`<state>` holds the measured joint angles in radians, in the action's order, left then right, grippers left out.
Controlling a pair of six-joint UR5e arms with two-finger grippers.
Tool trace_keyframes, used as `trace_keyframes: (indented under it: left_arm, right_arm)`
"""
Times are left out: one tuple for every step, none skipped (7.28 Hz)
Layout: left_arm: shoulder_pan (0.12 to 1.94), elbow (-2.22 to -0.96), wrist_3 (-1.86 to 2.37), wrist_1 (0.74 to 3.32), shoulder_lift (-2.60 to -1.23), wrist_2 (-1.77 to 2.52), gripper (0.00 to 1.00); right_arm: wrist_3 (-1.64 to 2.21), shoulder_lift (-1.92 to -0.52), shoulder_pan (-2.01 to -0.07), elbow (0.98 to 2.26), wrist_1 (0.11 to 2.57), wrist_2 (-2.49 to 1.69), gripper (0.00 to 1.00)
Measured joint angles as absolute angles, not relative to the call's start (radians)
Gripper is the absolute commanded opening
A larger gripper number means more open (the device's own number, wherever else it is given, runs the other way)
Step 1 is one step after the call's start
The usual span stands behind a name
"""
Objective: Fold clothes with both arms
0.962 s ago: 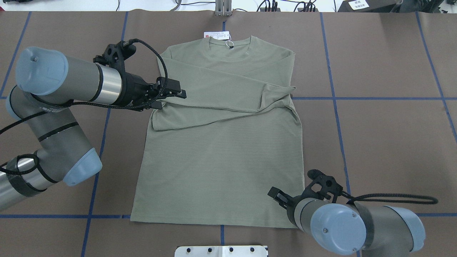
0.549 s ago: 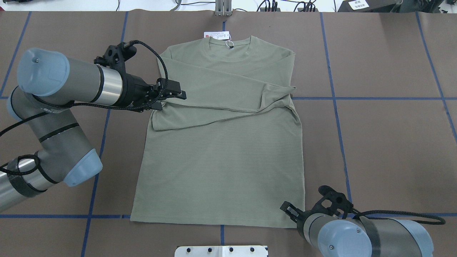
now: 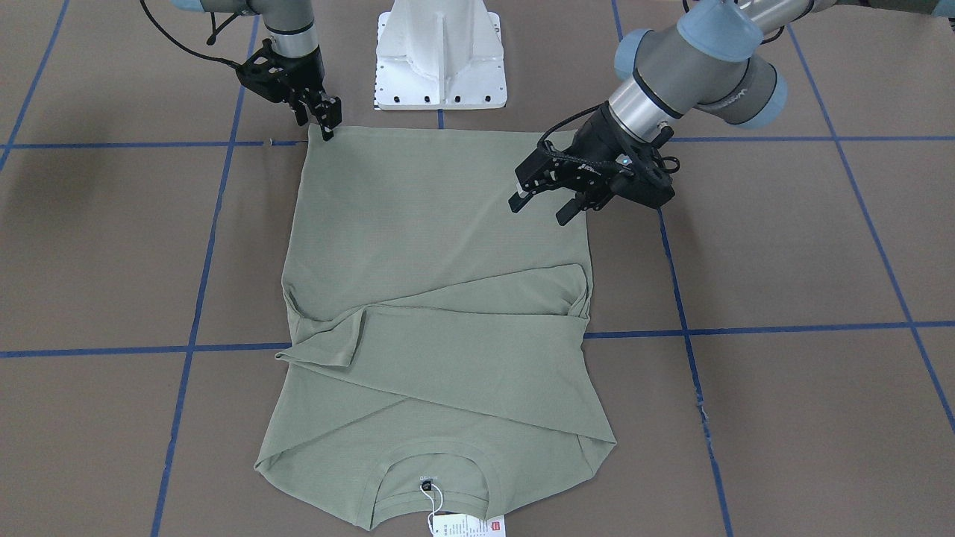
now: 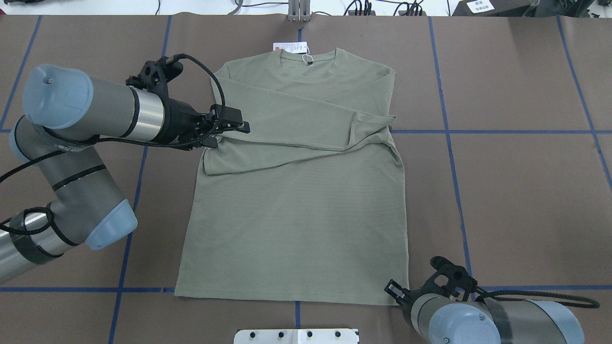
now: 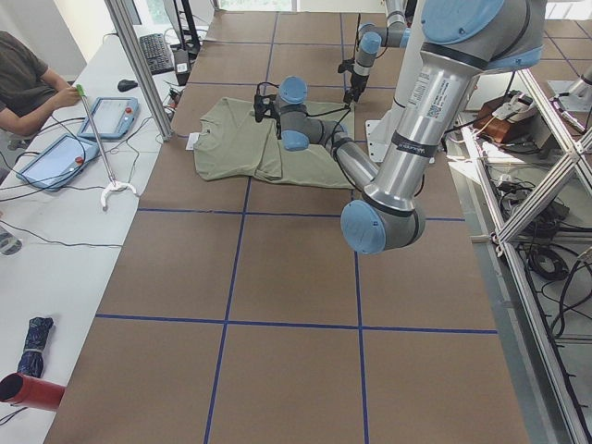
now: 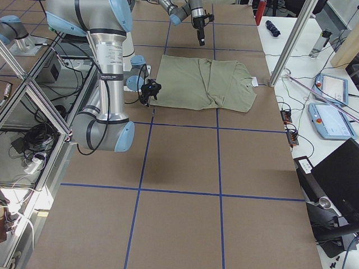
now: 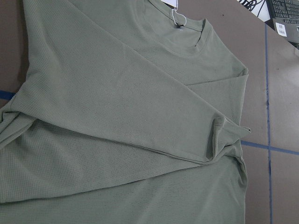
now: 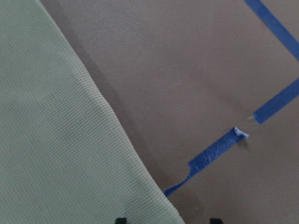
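Shirt (image 4: 296, 210) in sage green lies flat at the middle of the brown surface (image 4: 516, 191), collar toward the operators' edge, hem toward the robot's edge, both sleeves crossed over the chest. The right arm (image 4: 478, 315) has drawn back and down within the last second. That carried the right tool (image 3: 327, 128) from over the hem to the hem corner on the robot's right. The wrist view shows its fingers spread with that corner between them and nothing gripped.

The left arm (image 4: 95, 110) has not moved. The left tool (image 3: 539, 211) hangs spread wide and empty over the shirt's edge on the robot's left, near the folded sleeves. The shift suggests the sleeve stage is done and a fold of the body is being set up, with the left tool not yet at its own hem corner.

A white pedestal base (image 3: 440, 56) stands at the robot's edge, and blue tape lines (image 4: 447, 119) grid the surface. A white hang tag (image 3: 466, 526) with a red mark lies by the collar. Beyond the operators' edge, a person (image 5: 28, 83) sits at a white side table (image 5: 55, 240) strewn with tablets and cables.
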<state>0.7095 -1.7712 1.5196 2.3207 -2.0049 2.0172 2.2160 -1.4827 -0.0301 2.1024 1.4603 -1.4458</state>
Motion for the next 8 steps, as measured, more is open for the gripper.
trace_keyframes:
  left_arm:
    - [0.71, -1.771, 1.52, 2.321, -2.005, 2.017, 0.96]
    - [0.711, -1.772, 1.521, 2.321, -2.005, 2.017, 0.96]
    - [0.711, -1.774, 1.521, 2.32, -2.004, 2.018, 0.96]
    - [0.711, -1.773, 1.523, 2.318, -2.003, 2.018, 0.96]
    - [0.709, -1.774, 1.544, 2.304, -1.997, 2.017, 0.96]
    - [0.693, -1.786, 1.587, 2.276, -1.978, 2.013, 0.96]
    - [0.645, -1.817, 1.622, 2.252, -1.926, 1.983, 0.96]
    - [0.569, -1.862, 1.639, 2.238, -1.843, 1.911, 0.96]
  right_arm:
    - [2.216, -1.483, -0.029, 2.104, 1.46, -1.447, 0.0]
    - [2.216, -1.483, -0.03, 2.108, 1.46, -1.449, 0.0]
    - [2.215, -1.484, -0.031, 2.115, 1.461, -1.451, 0.0]
    - [2.215, -1.484, -0.032, 2.126, 1.462, -1.452, 0.0]
    - [2.214, -1.486, -0.032, 2.149, 1.471, -1.454, 0.0]
    - [2.214, -1.487, -0.033, 2.178, 1.489, -1.455, 0.0]
    - [2.213, -1.487, -0.033, 2.199, 1.504, -1.456, 0.0]
    - [2.213, -1.487, -0.034, 2.209, 1.51, -1.457, 0.0]
